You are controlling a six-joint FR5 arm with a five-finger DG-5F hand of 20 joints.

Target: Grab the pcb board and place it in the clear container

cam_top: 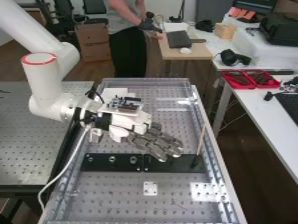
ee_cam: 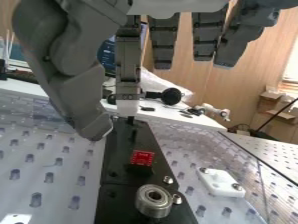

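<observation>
In the high view, the hand [cam_top: 156,142] is poised over the black mounting plate [cam_top: 113,162], its fingers loosely extended and grasping nothing, presumably to leave room for a pinch. In the wrist view, the red PCB board [ee_cam: 142,158] sits on a black block [ee_cam: 138,170] near a metal bearing [ee_cam: 153,201], probably raised so its edges can be gripped.

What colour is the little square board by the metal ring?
The little square board is red, seen best in the wrist view.
</observation>
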